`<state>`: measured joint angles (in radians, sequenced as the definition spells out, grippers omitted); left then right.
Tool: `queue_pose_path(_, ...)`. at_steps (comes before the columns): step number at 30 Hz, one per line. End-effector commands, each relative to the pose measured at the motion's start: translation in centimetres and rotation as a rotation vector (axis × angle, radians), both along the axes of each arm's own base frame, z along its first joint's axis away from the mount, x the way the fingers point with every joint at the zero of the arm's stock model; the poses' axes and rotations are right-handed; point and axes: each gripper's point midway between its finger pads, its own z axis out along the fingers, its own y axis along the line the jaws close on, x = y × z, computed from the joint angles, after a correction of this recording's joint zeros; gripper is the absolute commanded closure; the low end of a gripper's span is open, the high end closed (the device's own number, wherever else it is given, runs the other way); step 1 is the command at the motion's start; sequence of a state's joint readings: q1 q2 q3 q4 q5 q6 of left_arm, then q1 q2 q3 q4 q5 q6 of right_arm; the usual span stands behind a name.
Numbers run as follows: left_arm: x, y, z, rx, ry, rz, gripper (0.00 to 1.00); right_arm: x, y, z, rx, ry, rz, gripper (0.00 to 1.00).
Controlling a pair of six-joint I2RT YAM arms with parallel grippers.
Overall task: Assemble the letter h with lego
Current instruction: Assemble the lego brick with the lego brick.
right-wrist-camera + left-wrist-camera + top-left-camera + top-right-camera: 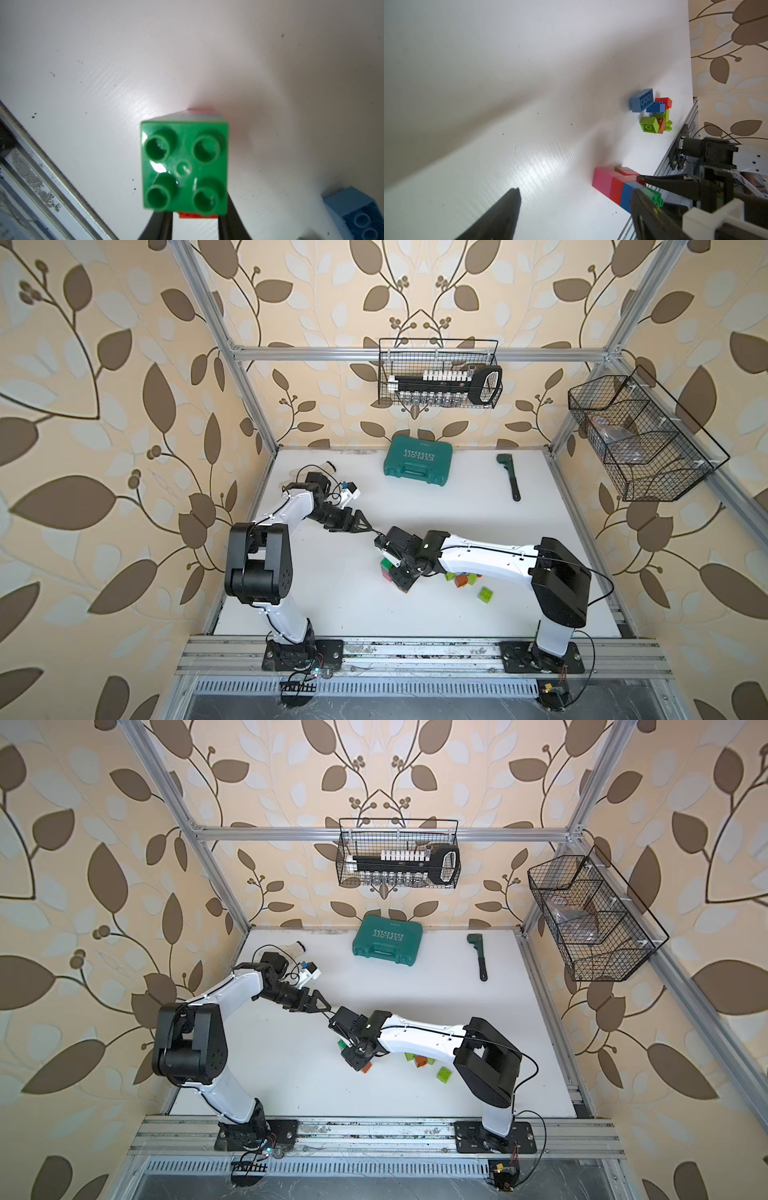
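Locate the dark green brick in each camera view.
In both top views: dark green brick just below centre, beside the right arm.
Left wrist: capping the brick tower.
Right wrist: fills the middle, studs toward the camera.
Shared landmark: the pink, red and blue tower beneath it.

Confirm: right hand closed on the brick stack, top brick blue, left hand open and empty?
One error: the top brick is green, not blue, as the right wrist view shows. The rest stands: right hand closed on the stack, left hand open and empty.
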<state>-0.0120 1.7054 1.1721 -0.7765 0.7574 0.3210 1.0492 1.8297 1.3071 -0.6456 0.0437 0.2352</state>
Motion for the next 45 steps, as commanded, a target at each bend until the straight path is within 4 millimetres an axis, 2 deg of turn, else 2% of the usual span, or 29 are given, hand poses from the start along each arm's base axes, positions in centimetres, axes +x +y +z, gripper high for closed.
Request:
queue_pose_path(1,-0.1,0.0,1.7,-0.010,-0.049,0.007,0.15,-0.8,-1.8,-0.3,-0.055,-0.001,0.011,0.93)
queue_pose_path(6,-0.1,0.0,1.6,-0.006,-0.051,0.009,0.15,-0.4,-1.6,1.2,0.003,-0.048,0.004,0.94)
queue_pose_path(11,-0.1,0.0,1.5,-0.006,-0.046,0.012,0.15,-0.6,-1.6,1.0,-0.007,-0.041,0.024,0.94)
queue_pose_path(24,-0.1,0.1,1.4,0.001,-0.045,0.009,0.15,-1.4,-2.3,-0.8,-0.051,0.007,0.026,0.94)
queue_pose_path(36,-0.1,0.2,1.3,0.007,-0.040,0.009,0.15,-3.2,-2.6,-2.6,-0.115,0.105,0.035,0.94)
queue_pose_path(45,0.0,0.4,0.9,0.020,-0.039,0.014,0.15,-4.1,-4.3,-5.1,-0.184,0.146,0.082,0.95)
